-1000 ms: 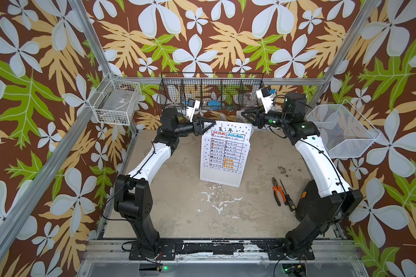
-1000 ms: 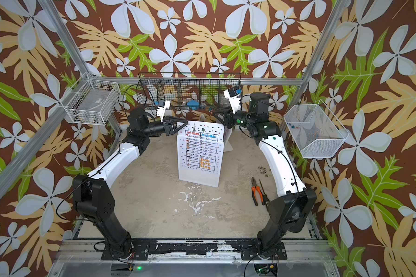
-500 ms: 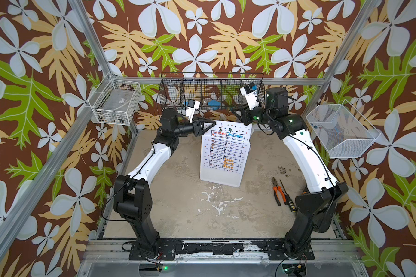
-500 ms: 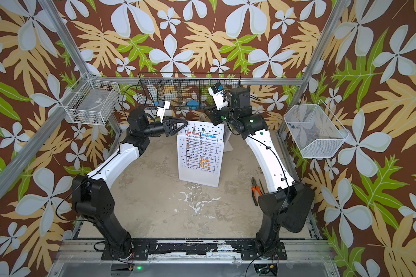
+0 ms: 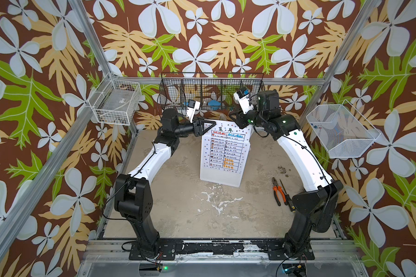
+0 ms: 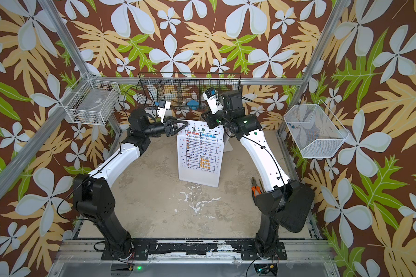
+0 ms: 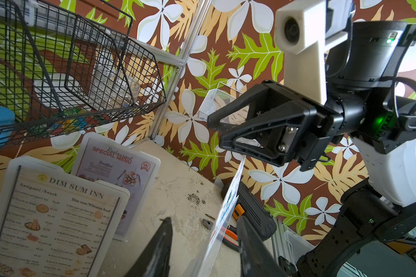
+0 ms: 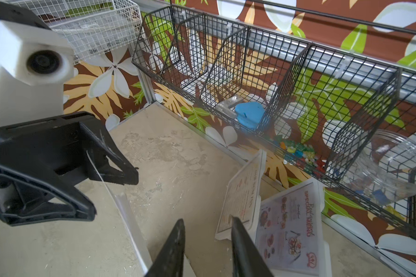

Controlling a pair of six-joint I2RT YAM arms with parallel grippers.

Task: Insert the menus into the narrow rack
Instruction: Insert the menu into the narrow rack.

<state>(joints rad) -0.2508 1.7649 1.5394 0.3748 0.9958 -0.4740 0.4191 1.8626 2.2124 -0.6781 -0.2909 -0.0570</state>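
The large white menu [image 5: 226, 151] stands upright on its lower edge mid-table. My left gripper [image 7: 205, 239] is open, and that sheet's top edge [image 7: 226, 208] runs between the fingers with a gap on both sides. My right gripper [image 8: 208, 239] hovers open and empty by the sheet's other top corner [image 5: 231, 115]. Behind it, the DIM SUM INN menu [image 8: 245, 191] and the pinkish SPECIAL MENU [image 8: 291, 227] lean near the back wall. They sit under the narrow black wire rack [image 5: 211, 93].
The rack's compartments hold a glass jar [image 7: 115, 86], a blue object [image 8: 249, 115] and small coloured bits. A white wire basket [image 5: 115, 105] hangs on the left wall, a white mesh basket [image 5: 341, 130] on the right. Orange-handled pliers [image 5: 277, 191] lie beside the right arm.
My right arm has swung in from the right to the large menu's top corner. The left jaws have widened a little around the sheet's edge. The menu has stayed put.
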